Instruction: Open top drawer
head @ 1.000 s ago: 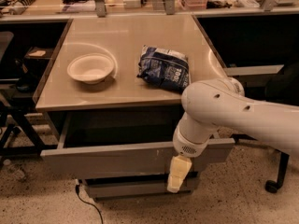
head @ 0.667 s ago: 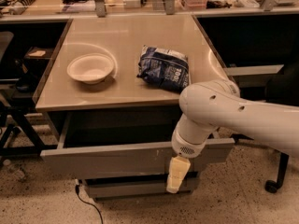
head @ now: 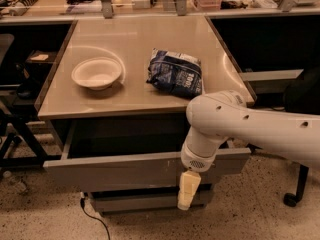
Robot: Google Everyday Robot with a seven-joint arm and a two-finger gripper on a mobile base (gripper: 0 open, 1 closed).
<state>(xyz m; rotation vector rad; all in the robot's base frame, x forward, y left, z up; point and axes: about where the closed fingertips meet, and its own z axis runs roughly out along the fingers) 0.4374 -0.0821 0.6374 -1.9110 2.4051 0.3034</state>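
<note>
The gripper hangs pointing down at the front of the top drawer, overlapping the lower edge of the drawer face right of centre. I cannot tell how far open it is, but it does not have hold of the drawer edge and is at most resting against it. The drawer is already well out from under the table, with its dark inside showing, and its front runs from the gripper's 9 o'clock across to about 3 o'clock.

The main risk is probably slipping. The face is flat with no handle, so a weak hold on the lower lip could let go partway through a pull and leave the drawer short of fully open. A hard pull could run the drawer to the end of its slides and jolt it.

The arm sits close to the table corner at 1 o'clock. If it swings, it could clip the edge or nudge the bag at 12 o'clock; the bowl at 10 o'clock is farther away.

If the gripper dropped, it could catch the lower drawers at 8 o'clock. It could also snag the cable on the floor beyond them.
</note>
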